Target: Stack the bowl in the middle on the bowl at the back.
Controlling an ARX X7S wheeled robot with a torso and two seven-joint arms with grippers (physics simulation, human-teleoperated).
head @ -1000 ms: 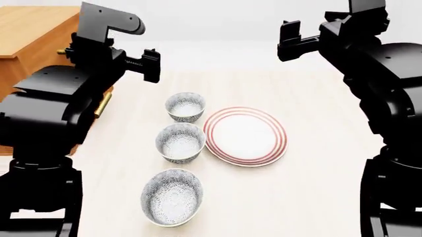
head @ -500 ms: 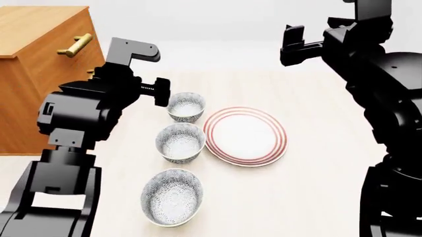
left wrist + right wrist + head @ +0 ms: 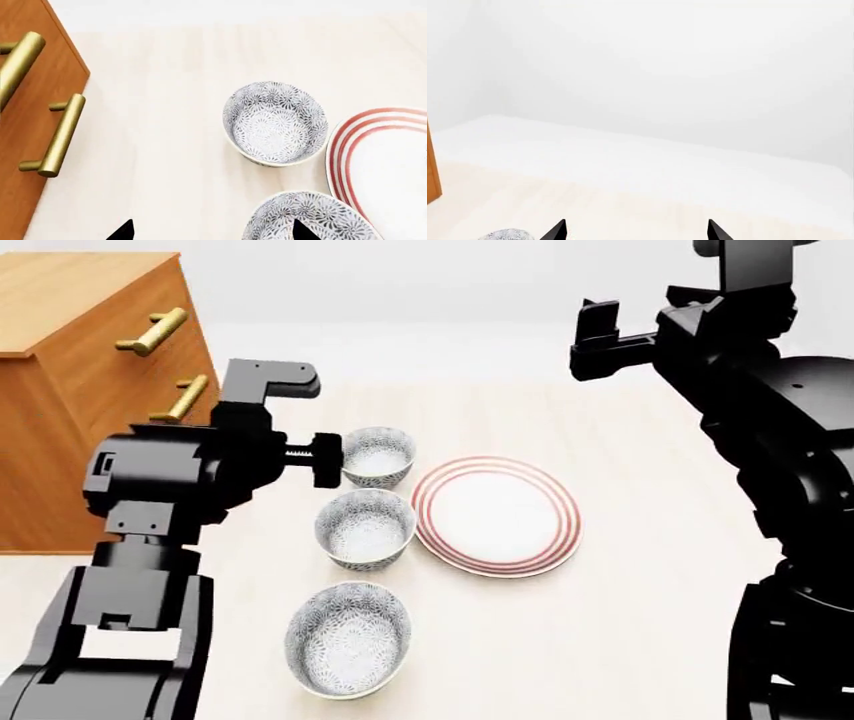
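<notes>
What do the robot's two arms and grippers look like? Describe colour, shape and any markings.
Both arms are matte black, built of chunky rounded joint housings and boxy angular links. The left arm shows small screw heads, a ribbed threaded section near the wrist and a white panel low on its base. The right arm is plain black. In the wrist views, only pointed black fingertips show.

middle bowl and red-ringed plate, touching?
Cannot tell. In the head view the middle bowl meets the plate's rim with no visible gap, but that may be overlap; the left wrist view crops it.
</notes>
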